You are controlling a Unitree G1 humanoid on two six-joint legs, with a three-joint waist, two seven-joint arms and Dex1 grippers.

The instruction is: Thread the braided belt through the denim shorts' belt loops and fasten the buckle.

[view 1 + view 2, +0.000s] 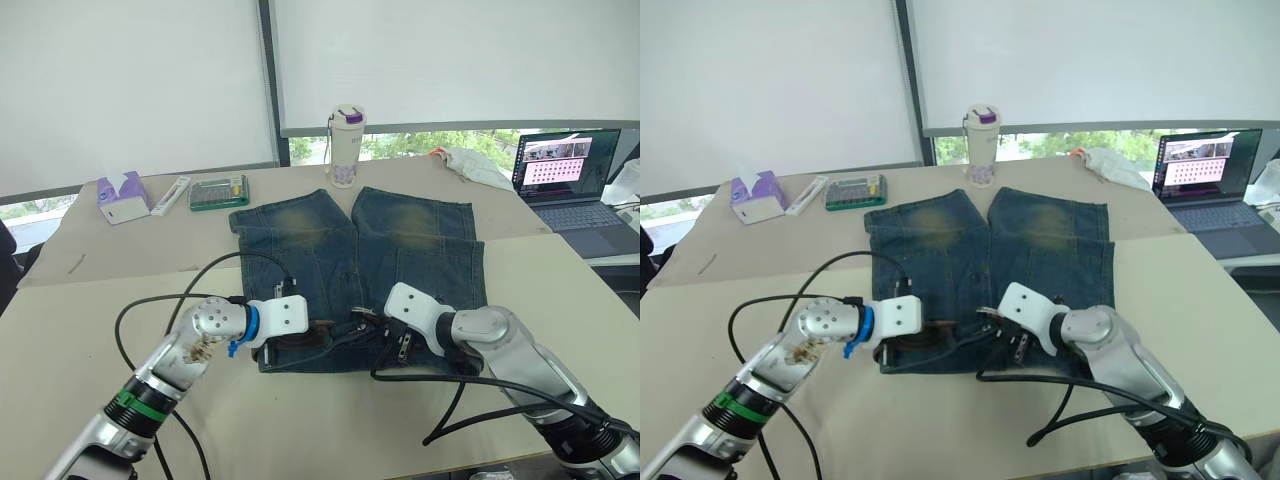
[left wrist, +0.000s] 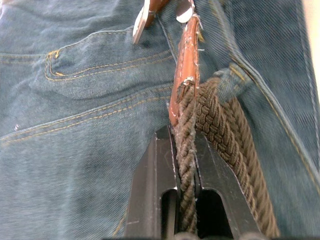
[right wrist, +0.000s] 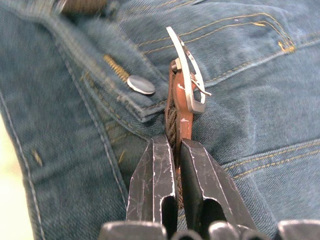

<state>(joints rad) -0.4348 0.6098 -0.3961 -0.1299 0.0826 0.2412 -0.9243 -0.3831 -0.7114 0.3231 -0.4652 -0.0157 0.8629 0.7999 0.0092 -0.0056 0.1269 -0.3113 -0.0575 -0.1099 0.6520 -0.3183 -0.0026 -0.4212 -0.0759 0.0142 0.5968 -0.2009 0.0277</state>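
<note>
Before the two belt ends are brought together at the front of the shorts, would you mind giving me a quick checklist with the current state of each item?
1. Left end effector clamped on the braided belt just behind its leather tip: ok.
2. Right end effector clamped on the strap just behind the buckle: ok.
3. Buckle frame free of the fabric and of the metal button: ok, it stands clear beside the button.
4. Leather tip entered into the buckle: not ok, the two ends sit apart.
5. Belt passed through every belt loop: cannot tell; most of the waistband is hidden.
6. Denim shorts lying flat on the table: ok.
</note>
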